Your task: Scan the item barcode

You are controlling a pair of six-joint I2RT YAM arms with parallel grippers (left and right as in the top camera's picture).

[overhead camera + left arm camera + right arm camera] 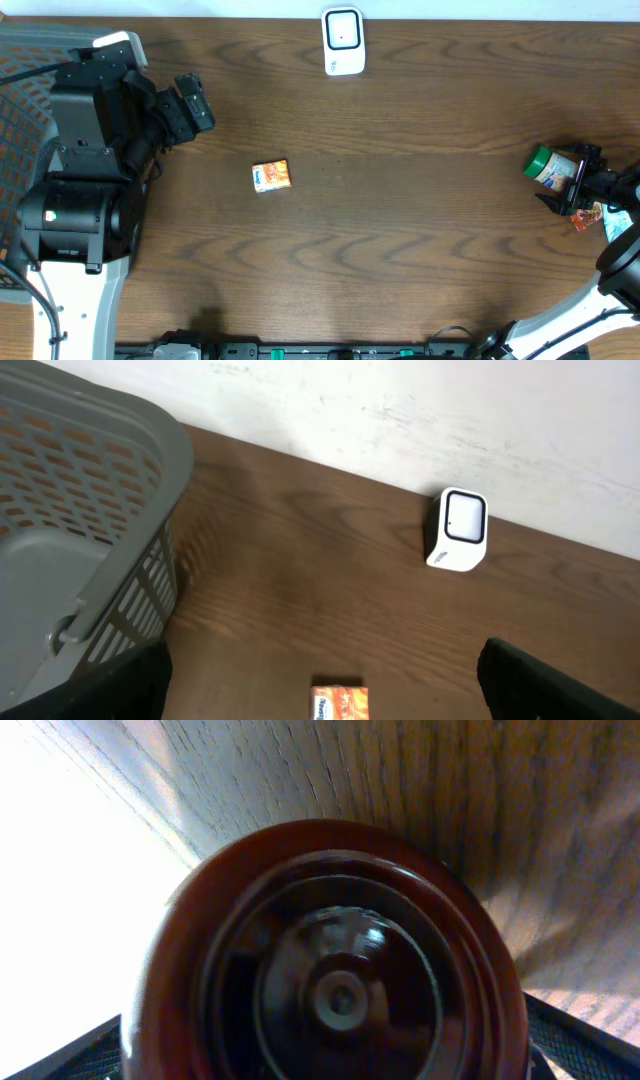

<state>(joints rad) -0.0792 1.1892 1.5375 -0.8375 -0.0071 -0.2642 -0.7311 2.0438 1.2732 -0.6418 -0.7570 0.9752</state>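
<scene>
A white barcode scanner [343,40] stands at the table's far edge; the left wrist view shows the scanner [460,528] against the wall. A small orange box [271,176] lies mid-table, and the box [340,702] pokes in at the bottom of the left wrist view. My left gripper [195,100] hangs open to the box's upper left, nothing in it [325,680]. At the far right lies a green-capped jar [545,165]. My right gripper [565,177] is open around its base. The jar's dark bottom [340,990] fills the right wrist view, between the fingers [585,1040].
A grey mesh basket [90,510] stands at the left, by the left arm's base [20,60]. A red packet [588,215] and a pale blue item [616,226] lie just below the right gripper at the table's right edge.
</scene>
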